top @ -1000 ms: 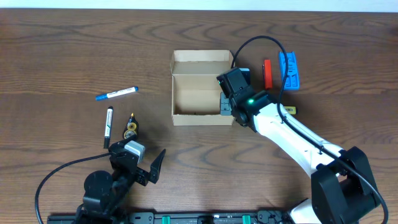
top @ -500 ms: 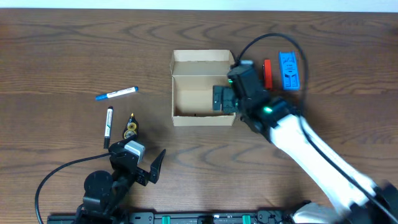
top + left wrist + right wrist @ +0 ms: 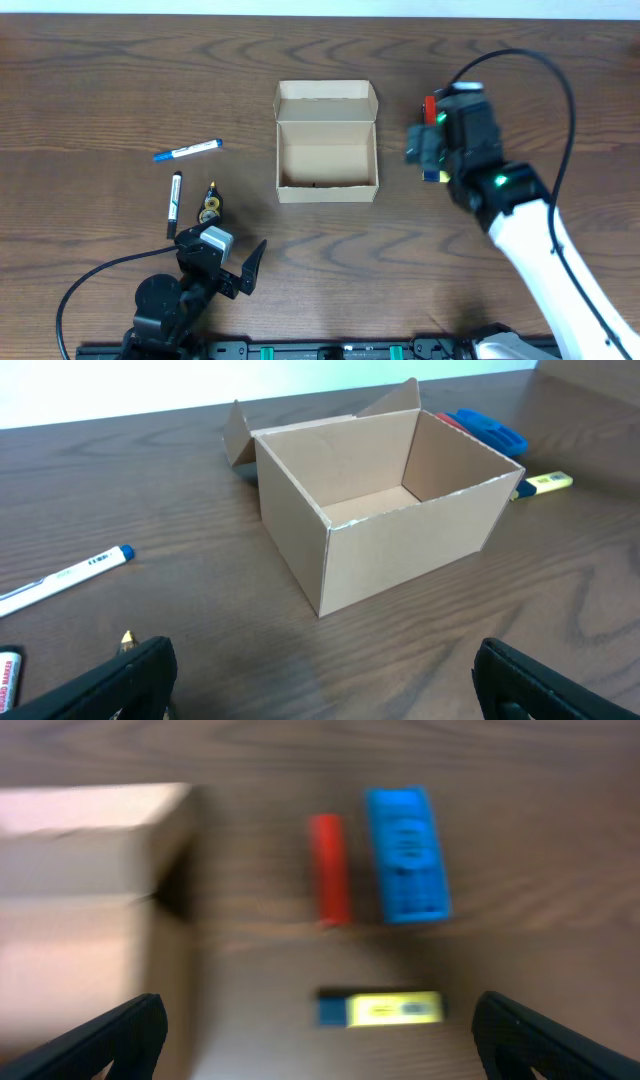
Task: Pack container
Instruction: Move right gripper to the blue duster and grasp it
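The container [image 3: 327,150], a tan cardboard box, stands open at the table's middle with its flap lid [image 3: 326,98] folded back; what shows of its floor looks bare. In the left wrist view the container [image 3: 385,520] lies ahead. My right gripper [image 3: 432,150] hovers open to the box's right, above a yellow highlighter [image 3: 382,1008]. Beyond the highlighter lie a red piece [image 3: 328,868] and a blue piece [image 3: 405,854]. The right wrist view is motion-blurred, with the container [image 3: 80,890] at its left. My left gripper [image 3: 238,272] rests open and empty near the front edge.
Left of the box lie a blue-capped white marker [image 3: 188,150], a black marker [image 3: 175,203] and a small gold-tipped item [image 3: 210,205]. The white marker [image 3: 60,575] also shows in the left wrist view. A black cable arcs over the right arm [image 3: 540,250].
My right gripper has come up out of the box and swung right over the highlighter, its jaws opening wide. The left arm has not moved.
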`<control>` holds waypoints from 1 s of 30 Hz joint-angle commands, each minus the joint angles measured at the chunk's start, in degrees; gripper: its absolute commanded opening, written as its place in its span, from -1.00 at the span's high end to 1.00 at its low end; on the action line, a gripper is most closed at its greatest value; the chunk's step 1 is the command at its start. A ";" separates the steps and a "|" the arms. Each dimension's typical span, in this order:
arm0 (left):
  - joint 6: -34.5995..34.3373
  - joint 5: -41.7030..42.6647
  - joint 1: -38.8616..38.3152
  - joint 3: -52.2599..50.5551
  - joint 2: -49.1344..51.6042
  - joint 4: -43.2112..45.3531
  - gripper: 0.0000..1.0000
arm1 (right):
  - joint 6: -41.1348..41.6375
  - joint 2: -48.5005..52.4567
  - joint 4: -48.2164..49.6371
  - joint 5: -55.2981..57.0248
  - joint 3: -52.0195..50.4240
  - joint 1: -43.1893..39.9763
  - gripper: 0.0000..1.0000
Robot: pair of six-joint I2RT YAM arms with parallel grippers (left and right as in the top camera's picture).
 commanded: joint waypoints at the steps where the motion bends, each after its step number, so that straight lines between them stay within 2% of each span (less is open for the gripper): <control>1: -0.59 0.63 0.39 -1.20 -0.33 -0.33 -0.91 | -1.55 4.63 2.01 0.37 0.20 -7.17 -0.98; 6: -0.59 0.63 0.39 -1.20 -0.35 -0.33 -0.91 | -4.07 11.78 9.90 -6.73 0.22 -14.64 -0.98; 11: -0.59 0.63 0.39 -1.20 -0.35 -0.33 -0.91 | -3.98 18.95 17.22 -7.26 0.22 -18.78 -0.98; 21: -0.59 0.63 0.39 -1.20 -0.35 -0.31 -0.91 | -1.42 30.80 28.83 -9.40 0.22 -19.61 -0.95; 30: -0.59 0.63 0.39 -1.20 -0.33 -0.31 -0.91 | -3.28 35.95 30.99 -10.08 0.22 -19.56 -0.81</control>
